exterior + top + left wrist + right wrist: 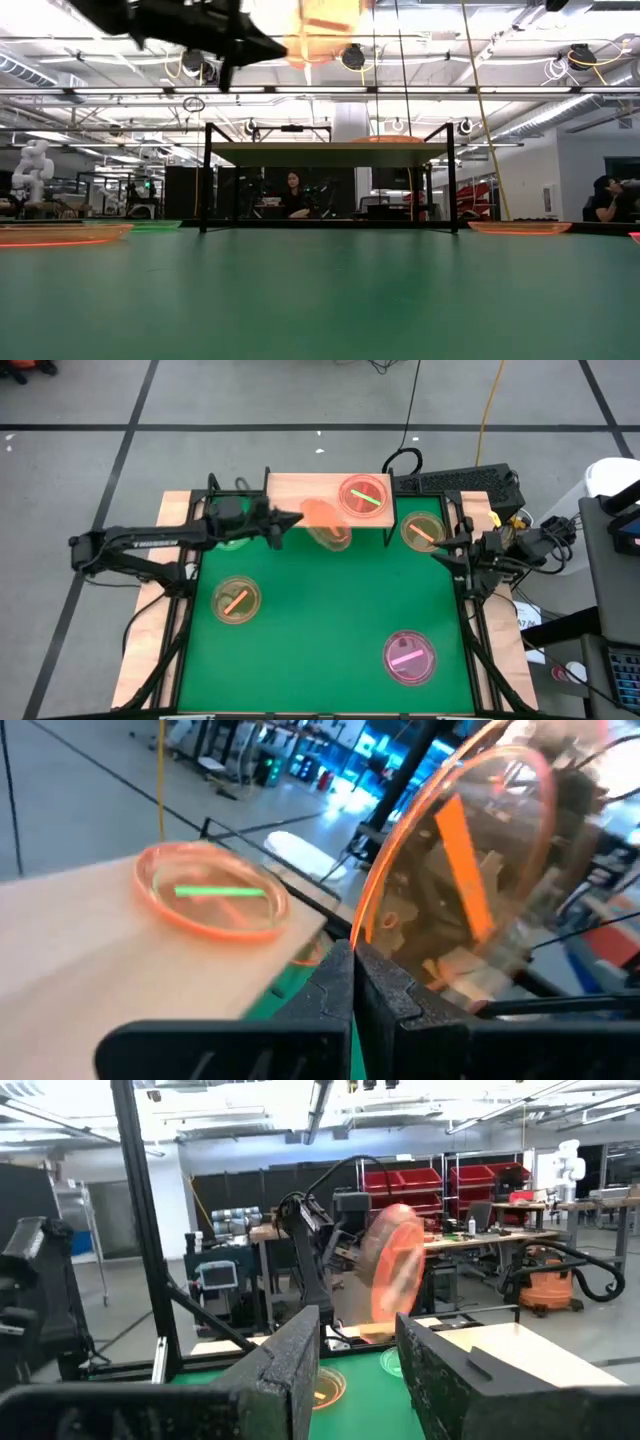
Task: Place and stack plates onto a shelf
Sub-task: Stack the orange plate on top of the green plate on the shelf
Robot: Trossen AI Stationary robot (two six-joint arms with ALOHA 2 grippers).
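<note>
— Where's the left gripper (293,520) right now?

— Raised over the shelf's (290,488) near edge, jaws clenched on the rim of an amber plate (322,516) with an orange stripe. In the left wrist view that plate (470,870) stands nearly on edge, its stripe running steeply up and down.

— What's on the shelf already?

— Two stacked plates, one with a green stripe (363,496), lie flat at the shelf's right end; the stripe runs slantwise. The left and middle of the board are bare wood, so there is open room there.

— And the right gripper (446,552)?

— It waits at the bench's (330,630) right edge, jaws released, holding nothing, just beside an amber plate (423,531) lying in the far right corner.

— The other plates?

— An orange-striped one (236,601) lies flat towards the left edge, a pink one (410,657) near the front right corner, and a green one (236,541) shows partly under the left arm. The middle of the bench is open green.
</note>
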